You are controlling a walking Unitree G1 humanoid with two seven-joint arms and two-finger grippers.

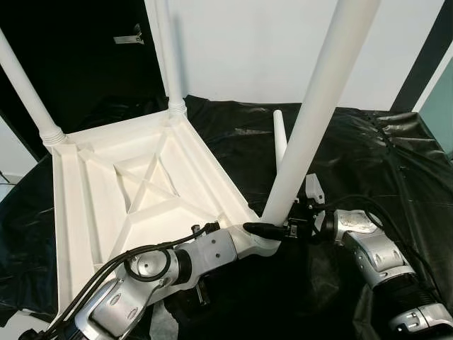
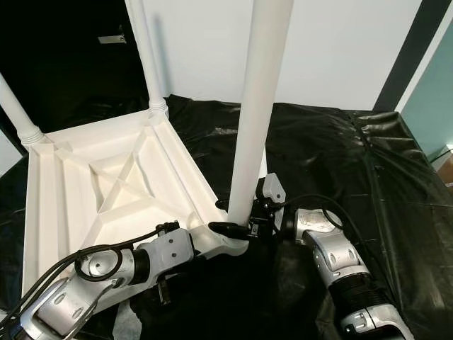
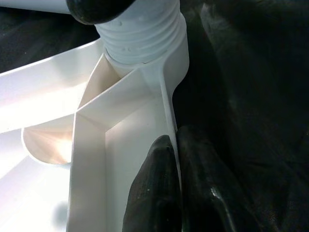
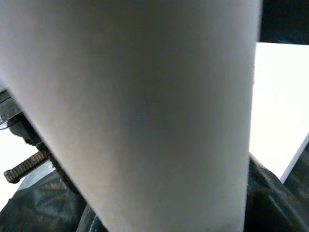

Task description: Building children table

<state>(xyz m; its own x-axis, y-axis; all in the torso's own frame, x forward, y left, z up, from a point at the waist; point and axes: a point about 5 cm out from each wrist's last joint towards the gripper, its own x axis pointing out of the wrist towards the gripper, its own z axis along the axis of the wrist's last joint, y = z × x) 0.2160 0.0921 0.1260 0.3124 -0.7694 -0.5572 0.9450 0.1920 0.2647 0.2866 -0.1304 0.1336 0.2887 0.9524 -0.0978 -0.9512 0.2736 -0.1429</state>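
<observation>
Black plastic sheet [image 1: 368,149] covers work table, white wall [image 1: 269,42] behind. Upturned white children table [image 1: 141,184] on sheet. Right end effector [image 1: 272,229] clamped on near-corner leg [image 1: 315,106]; left end effector [image 3: 176,193] pinches tabletop rim.

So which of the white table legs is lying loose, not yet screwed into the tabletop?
The short-looking leg lying on the black sheet behind the right gripper. The other three stand upright in corner sockets of the upturned tabletop.

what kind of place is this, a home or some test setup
Likely a staged assembly area indoors, not a lived-in room: black plastic sheeting covers a work table, a plain white wall stands behind, and an upturned white table lies there.
</observation>
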